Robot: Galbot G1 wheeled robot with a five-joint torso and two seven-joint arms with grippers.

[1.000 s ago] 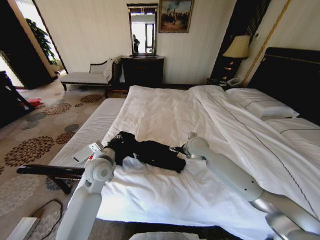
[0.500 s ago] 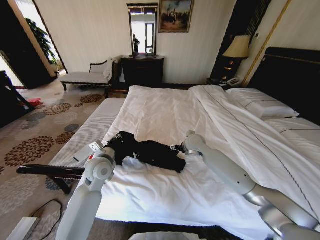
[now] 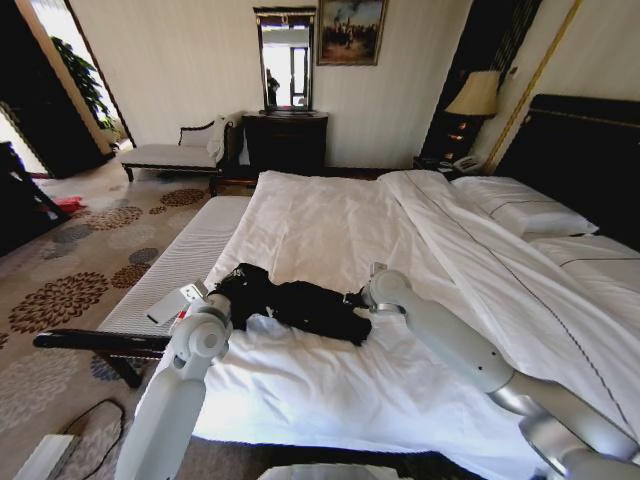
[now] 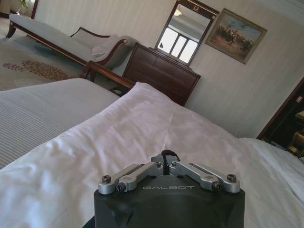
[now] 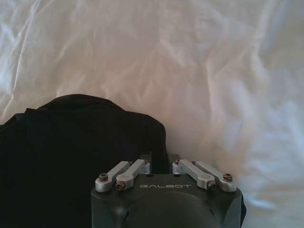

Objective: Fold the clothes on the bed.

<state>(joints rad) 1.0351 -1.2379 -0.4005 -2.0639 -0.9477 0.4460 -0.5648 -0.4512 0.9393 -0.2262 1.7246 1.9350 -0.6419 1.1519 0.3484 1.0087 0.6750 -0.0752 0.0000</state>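
Note:
The clothes [image 3: 295, 305], one black T-shirt, lie bunched on the near part of the bed [image 3: 330, 225]. At the shirt's left end is my left gripper [image 3: 222, 292]. In the left wrist view this gripper [image 4: 165, 157] is shut with a small dark fold pinched at its tips. My right gripper [image 3: 354, 298] rests at the shirt's right end. In the right wrist view the right gripper [image 5: 159, 167] is closing at the edge of the black cloth [image 5: 71, 156], and its tips are in view.
A pale bench [image 3: 180, 265] with a dark frame runs along the bed's left side, just beside my left arm. White sheet spreads beyond the shirt. The folded duvet [image 3: 500, 270], the pillows [image 3: 525, 210] and the dark headboard [image 3: 590, 150] lie to the right. A dresser [image 3: 285, 140] and a chaise [image 3: 175, 152] stand against the far wall.
My right wrist has shifted slightly left, toward the shirt's middle. The left arm and the shirt's left end have hardly moved.

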